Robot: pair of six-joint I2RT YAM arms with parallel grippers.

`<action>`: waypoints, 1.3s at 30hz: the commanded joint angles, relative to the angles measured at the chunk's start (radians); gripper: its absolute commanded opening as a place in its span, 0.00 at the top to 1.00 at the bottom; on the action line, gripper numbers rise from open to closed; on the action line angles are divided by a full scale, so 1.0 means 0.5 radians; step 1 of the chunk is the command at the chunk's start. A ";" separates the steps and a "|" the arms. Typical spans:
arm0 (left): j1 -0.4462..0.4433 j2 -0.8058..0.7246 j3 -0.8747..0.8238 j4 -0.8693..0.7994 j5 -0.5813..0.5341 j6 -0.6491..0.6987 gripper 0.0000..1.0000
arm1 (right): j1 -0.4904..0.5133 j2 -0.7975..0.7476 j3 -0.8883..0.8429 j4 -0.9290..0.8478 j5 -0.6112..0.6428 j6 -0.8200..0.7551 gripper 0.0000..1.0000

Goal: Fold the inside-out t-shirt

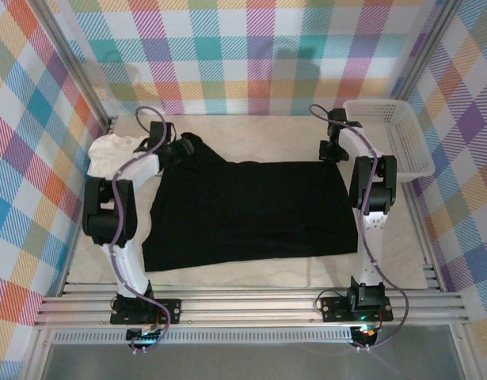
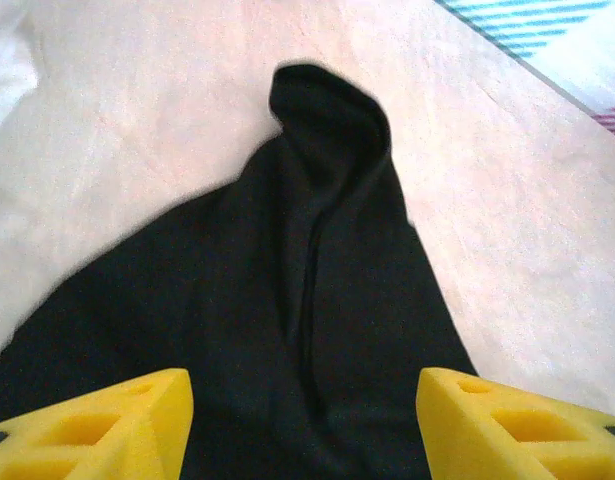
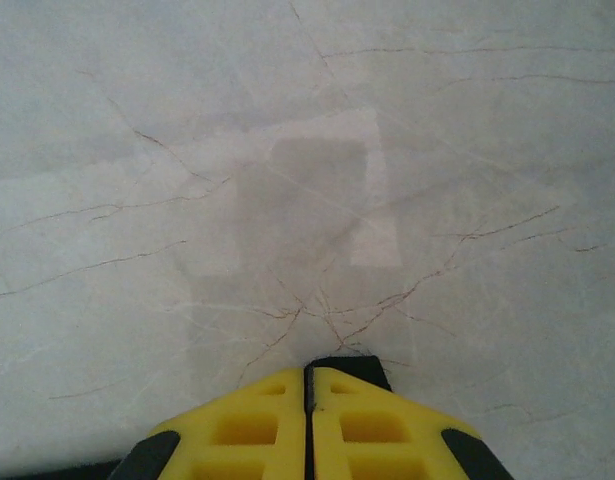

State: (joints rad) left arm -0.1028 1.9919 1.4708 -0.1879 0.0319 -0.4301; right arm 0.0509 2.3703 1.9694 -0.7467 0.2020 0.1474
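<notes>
The inside-out t-shirt is a large black cloth spread flat across the middle of the table. One bunched sleeve points toward the far left corner. My left gripper hovers over that sleeve, open, its yellow fingers wide apart with black cloth under the gap and nothing gripped. My right gripper is at the shirt's far right corner. Its yellow fingers are pressed together, with a small tip of the black cloth sticking out past them.
A crumpled white garment lies at the far left, beside the left arm, and its edge shows as a white patch. A white plastic basket stands at the far right. Pale marbled table stretches beyond the right gripper.
</notes>
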 commanded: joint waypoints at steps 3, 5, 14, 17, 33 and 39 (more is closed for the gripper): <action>0.022 0.430 0.553 -0.332 -0.084 0.179 0.39 | -0.012 -0.079 -0.078 -0.004 -0.001 -0.059 0.93; 0.038 0.596 0.787 -0.419 -0.049 0.194 0.39 | -0.012 -0.101 -0.098 0.005 -0.004 -0.068 0.94; 0.061 1.232 1.770 -0.785 0.042 0.208 0.39 | -0.012 -0.150 -0.164 0.040 -0.078 -0.074 0.94; 0.079 1.345 1.959 -0.851 0.074 0.191 0.38 | -0.011 -0.160 -0.187 0.049 -0.084 -0.085 0.94; 0.132 1.518 2.178 -0.770 0.265 0.097 0.66 | -0.012 -0.150 -0.220 0.070 -0.096 -0.092 0.94; 0.130 1.545 2.264 -0.788 0.304 0.089 0.85 | -0.011 -0.162 -0.198 0.061 -0.088 -0.099 0.94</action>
State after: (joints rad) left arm -0.0406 2.7541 2.5618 -0.5701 0.1581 -0.3840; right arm 0.0509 2.3180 1.8790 -0.6971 0.1715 0.1143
